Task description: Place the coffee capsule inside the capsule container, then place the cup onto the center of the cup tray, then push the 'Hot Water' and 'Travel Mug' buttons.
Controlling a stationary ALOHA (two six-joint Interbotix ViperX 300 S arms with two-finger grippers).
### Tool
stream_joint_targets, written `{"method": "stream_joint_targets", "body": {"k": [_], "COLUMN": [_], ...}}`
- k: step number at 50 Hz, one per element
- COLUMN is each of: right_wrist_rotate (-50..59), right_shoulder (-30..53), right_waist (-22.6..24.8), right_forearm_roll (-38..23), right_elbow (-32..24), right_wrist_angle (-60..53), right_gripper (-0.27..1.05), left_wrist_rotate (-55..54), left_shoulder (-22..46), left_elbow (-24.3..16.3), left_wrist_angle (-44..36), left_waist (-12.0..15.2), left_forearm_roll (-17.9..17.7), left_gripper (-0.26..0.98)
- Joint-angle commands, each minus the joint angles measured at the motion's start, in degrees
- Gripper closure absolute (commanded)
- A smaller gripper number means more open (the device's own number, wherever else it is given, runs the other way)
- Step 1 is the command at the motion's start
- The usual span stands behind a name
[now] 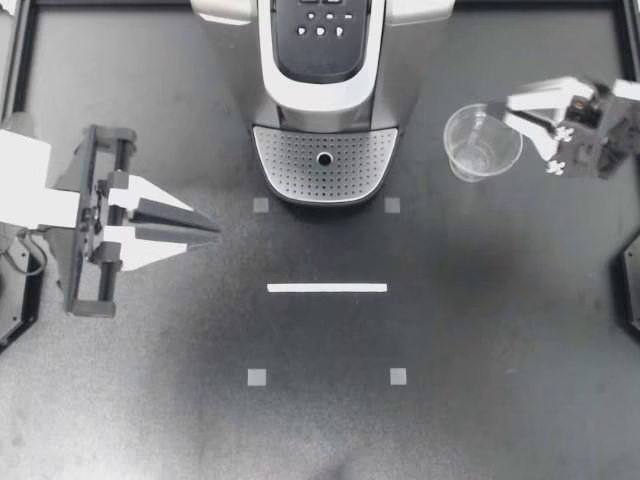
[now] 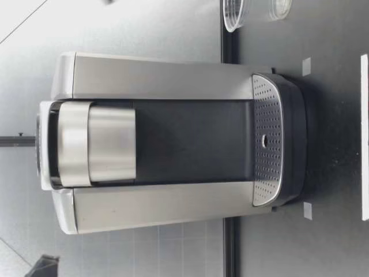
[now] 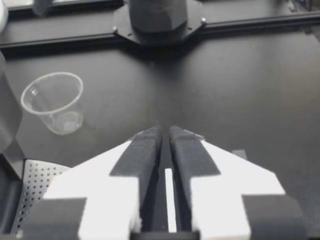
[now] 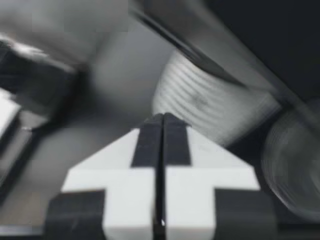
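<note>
Top view: my right gripper, fingers pressed together, moves through the air above the clear plastic cup at the far right of the black table, beside the silver-and-black coffee machine. My left gripper, clenched and empty, hovers left of the perforated metal cup tray.

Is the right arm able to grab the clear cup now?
Probably yes: the cup sits below my right gripper, nothing between them, but it is shut and must open and come down first.
</note>
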Motion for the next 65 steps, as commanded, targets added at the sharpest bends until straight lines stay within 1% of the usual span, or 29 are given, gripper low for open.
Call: {"method": "stream_joint_targets", "body": {"k": [1, 10, 16, 31, 40, 55, 59, 65], "right_wrist_rotate": [2.02, 5.36, 7.12, 8.26, 8.44, 8.35, 8.26, 8.26], "right_shoulder": [0.0, -1.23, -2.02, 0.53, 3.87, 8.44, 9.58, 11.34], "right_waist": [-1.58, -7.82, -9.93, -10.11, -10.11, -10.11, -10.11, -10.11], "right_forearm_roll": [-0.09, 0.09, 0.0, 0.0, 0.0, 0.09, 0.09, 0.09], "right_elbow": [1.41, 5.36, 6.68, 7.73, 7.29, 5.36, 4.66, 3.78], "right_wrist_angle": [0.09, 1.58, 2.29, 2.72, 2.72, 2.37, 2.29, 2.29], "right_gripper": [0.73, 0.72, 0.72, 0.68, 0.56, 0.33, 0.29, 0.28], "left_wrist_rotate": [0.0, 0.0, 0.0, 0.26, 0.26, 0.26, 0.26, 0.26], "left_shoulder": [0.18, 0.97, 0.97, 1.32, 1.49, 1.49, 1.49, 1.49], "left_elbow": [-0.79, -0.62, -0.62, -0.18, 0.18, 0.53, 0.62, 0.62], "left_wrist_angle": [-1.05, -3.34, -4.04, -4.04, -4.22, -4.22, -4.22, -4.22], "left_waist": [0.35, 0.88, 1.14, 2.02, 2.02, 2.02, 2.02, 2.02], "left_forearm_roll": [-0.35, -1.14, -1.23, -1.23, -1.23, -1.23, -1.23, -1.23], "left_gripper": [0.56, 0.56, 0.56, 0.56, 0.56, 0.56, 0.56, 0.56]}}
